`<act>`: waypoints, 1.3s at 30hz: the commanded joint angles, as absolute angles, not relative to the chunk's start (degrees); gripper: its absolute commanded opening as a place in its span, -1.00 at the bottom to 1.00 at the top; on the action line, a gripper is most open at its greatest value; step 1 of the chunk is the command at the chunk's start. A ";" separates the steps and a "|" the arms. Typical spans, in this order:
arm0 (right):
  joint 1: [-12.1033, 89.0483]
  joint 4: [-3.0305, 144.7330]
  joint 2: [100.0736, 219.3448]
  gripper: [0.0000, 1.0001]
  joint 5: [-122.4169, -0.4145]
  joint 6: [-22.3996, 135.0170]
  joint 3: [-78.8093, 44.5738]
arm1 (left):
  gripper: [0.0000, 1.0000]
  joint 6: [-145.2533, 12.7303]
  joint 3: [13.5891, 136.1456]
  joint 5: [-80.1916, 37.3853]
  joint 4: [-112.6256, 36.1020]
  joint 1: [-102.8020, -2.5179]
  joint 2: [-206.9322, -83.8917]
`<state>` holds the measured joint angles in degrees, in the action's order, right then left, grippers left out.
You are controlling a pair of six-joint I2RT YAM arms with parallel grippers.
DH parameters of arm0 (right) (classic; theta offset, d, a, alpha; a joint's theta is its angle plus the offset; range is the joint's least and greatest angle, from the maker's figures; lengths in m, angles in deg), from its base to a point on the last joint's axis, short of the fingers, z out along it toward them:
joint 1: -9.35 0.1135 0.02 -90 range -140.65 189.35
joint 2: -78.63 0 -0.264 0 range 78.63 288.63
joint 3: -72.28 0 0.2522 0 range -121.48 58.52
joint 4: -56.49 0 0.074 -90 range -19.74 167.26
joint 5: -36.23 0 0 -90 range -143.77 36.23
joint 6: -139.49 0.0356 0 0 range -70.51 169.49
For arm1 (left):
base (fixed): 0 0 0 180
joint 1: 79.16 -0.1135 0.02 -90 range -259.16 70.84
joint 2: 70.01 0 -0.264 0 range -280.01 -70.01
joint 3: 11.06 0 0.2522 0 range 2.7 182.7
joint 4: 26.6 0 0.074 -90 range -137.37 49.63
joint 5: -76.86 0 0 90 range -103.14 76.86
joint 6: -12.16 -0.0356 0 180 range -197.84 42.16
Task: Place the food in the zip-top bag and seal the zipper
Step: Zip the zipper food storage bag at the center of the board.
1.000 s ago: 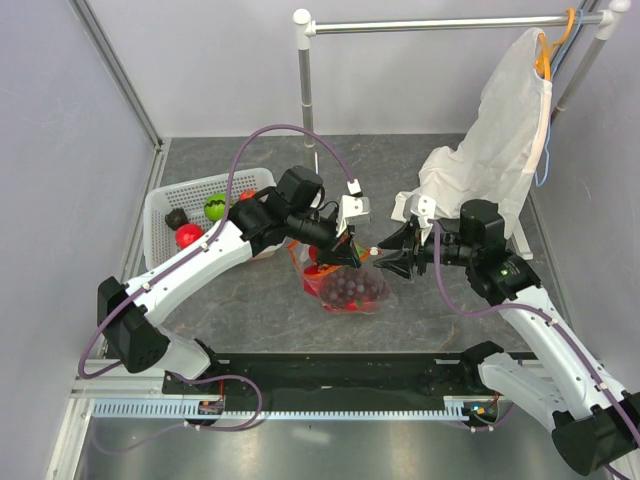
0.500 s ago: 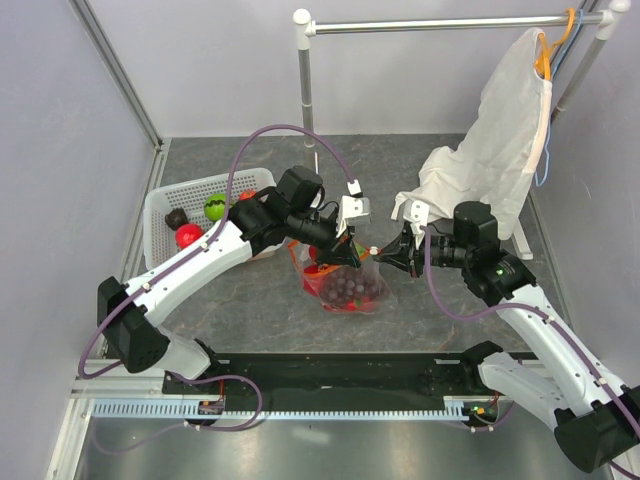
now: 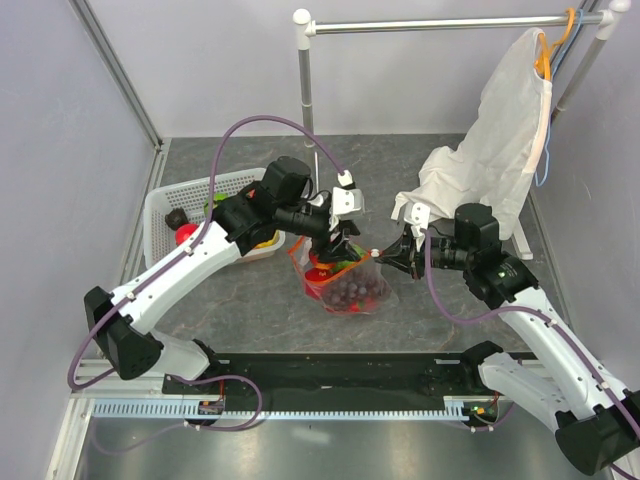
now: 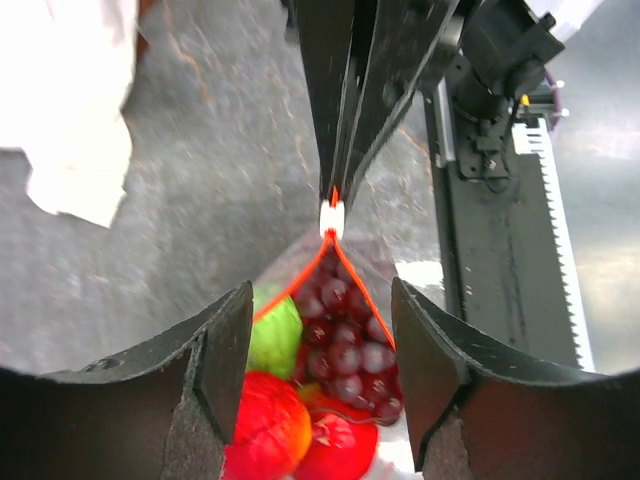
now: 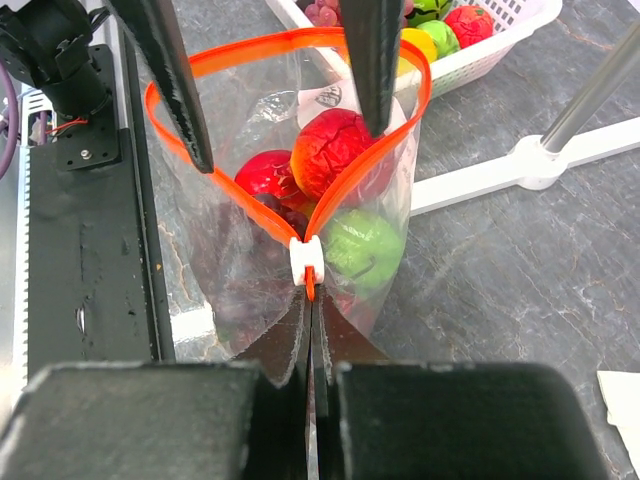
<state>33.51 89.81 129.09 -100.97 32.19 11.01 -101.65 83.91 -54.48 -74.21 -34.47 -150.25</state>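
**A:** Top view. Where do we log the clear thin zip-top bag?

**B:** Upright on the grey table, between the two claws, with purple toy grapes and red toy pieces inside. The white slotted basket to its left holds more pieces.

**A:** Left wrist view, left gripper?

**B:** Fingers spread wide, the bag's mouth between them. We see the grapes, a green piece and red ones below.

**A:** Right wrist view?

**B:** Right gripper pinched together on the orange-red zipper strip, just behind the small white slider. The mouth gapes in a loop and the left fingers stand above it. Whether they touch the strip, we cannot tell.
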 commanded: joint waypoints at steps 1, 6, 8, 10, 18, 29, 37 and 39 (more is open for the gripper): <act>33.60 87.75 128.20 -1.00 -100.45 31.82 9.03 | 0.30 -106.23 87.07 -51.48 -70.08 -31.97 -151.39; 33.60 87.75 127.41 -1.00 -100.09 32.18 9.12 | 0.32 -107.11 87.77 -49.45 -69.02 -29.59 -153.67; 33.60 87.75 127.15 -1.00 -100.01 32.44 9.12 | 0.31 -106.85 88.04 -48.92 -68.76 -29.15 -154.82; 33.60 87.75 126.97 -1.00 -100.01 32.44 9.12 | 0.27 -106.23 88.65 -48.47 -68.40 -28.97 -155.95; 33.60 87.92 126.62 -1.00 -99.22 32.97 9.21 | -0.34 -106.05 88.13 -49.00 -68.40 -28.97 -156.49; 33.60 88.62 125.83 -1.00 -97.55 33.24 9.39 | -0.70 -107.98 82.42 -50.67 -71.56 -30.73 -151.84; 33.60 88.71 126.00 -1.00 -96.32 33.50 9.12 | -0.69 -109.92 80.05 -50.50 -75.25 -33.98 -148.58; 33.60 88.71 125.91 -1.00 -96.05 33.50 9.12 | -0.69 -110.53 79.69 -50.32 -76.39 -35.12 -147.97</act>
